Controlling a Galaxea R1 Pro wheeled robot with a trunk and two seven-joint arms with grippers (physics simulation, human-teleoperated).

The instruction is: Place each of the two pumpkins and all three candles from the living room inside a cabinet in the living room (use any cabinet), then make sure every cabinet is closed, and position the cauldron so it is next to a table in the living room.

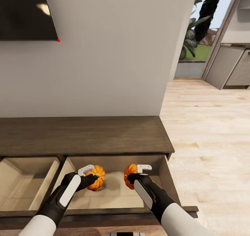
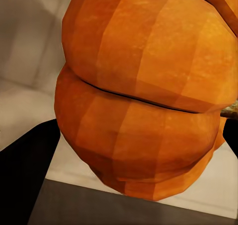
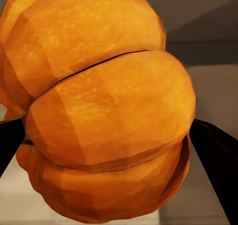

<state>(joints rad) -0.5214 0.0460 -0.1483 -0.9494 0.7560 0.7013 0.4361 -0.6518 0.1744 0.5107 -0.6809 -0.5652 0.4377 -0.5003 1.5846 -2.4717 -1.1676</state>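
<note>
Two bright-orange ribbed pumpkins hang over the open right drawer point(image 1: 163, 173) of the long dark-brown cabinet point(image 1: 83, 133). My left gripper point(image 1: 93, 178) is shut on the left pumpkin point(image 1: 97, 180), which looms close in the left wrist view point(image 2: 144, 96). My right gripper point(image 1: 133, 177) is shut on the right pumpkin point(image 1: 130, 173), equally close in the right wrist view point(image 3: 104, 106). Both are held just above the drawer's pale wood floor. A second drawer point(image 1: 21, 180) to the left also stands open. The candles and cauldron are out of view.
A dark TV point(image 1: 26, 11) hangs on the grey wall above the cabinet. To the right, light wood floor point(image 1: 208, 131) runs toward a glass door point(image 1: 198, 38) and grey kitchen units point(image 1: 232, 67). The drawer's front panel point(image 1: 121, 213) juts toward me below my arms.
</note>
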